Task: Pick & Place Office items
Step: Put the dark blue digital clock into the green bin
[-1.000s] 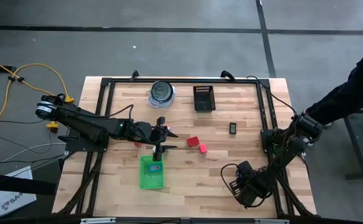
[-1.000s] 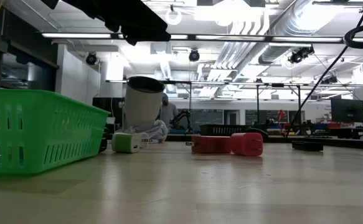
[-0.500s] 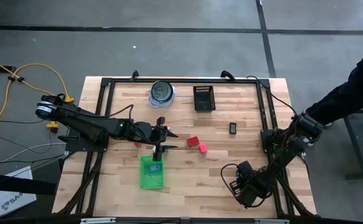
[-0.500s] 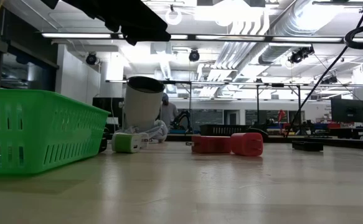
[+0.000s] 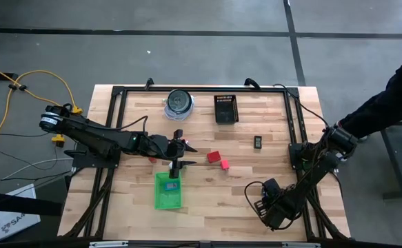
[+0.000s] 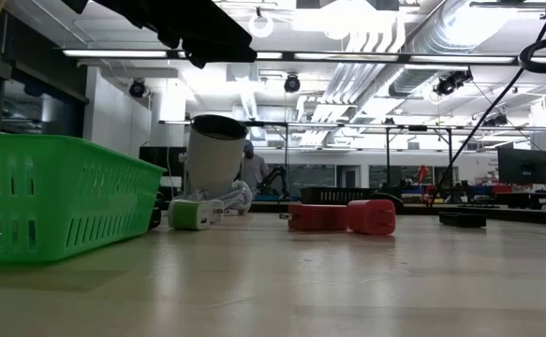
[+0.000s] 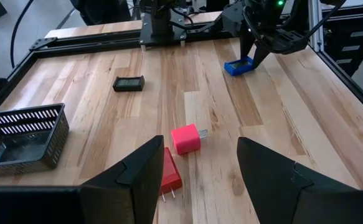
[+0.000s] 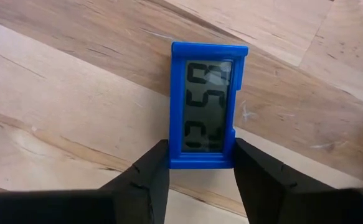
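A blue rectangular piece with a grey number display [image 8: 207, 106] lies face up on the wood near the table's near right corner, with my right gripper [image 8: 200, 177] shut on it; the left wrist view shows the blue piece [image 7: 238, 65] too. Two red blocks [image 5: 213, 157] [image 5: 224, 164] rest mid-table, and a small black piece [image 5: 258, 142] lies farther right. A blue item [image 5: 173, 184] sits in the green tray [image 5: 161, 200]. My left gripper [image 7: 200, 180] hangs open above the table by the tray's far end, nothing between its fingers. My right gripper pinches the blue piece's two long sides [image 8: 175, 152] between its two fingers, at one end of the piece. The fingers come from above, pointing down. The piece lies flat, display up, on the table as far as the views show.
A round clear-and-dark container [image 5: 179, 102] and a black mesh basket [image 5: 225, 108] stand at the far edge. A small green-and-white item [image 6: 193, 213] lies by the green tray's far end. A black frame [image 5: 298, 124] runs round the tabletop. A person's dark sleeve [image 5: 387, 103] reaches in at the right.
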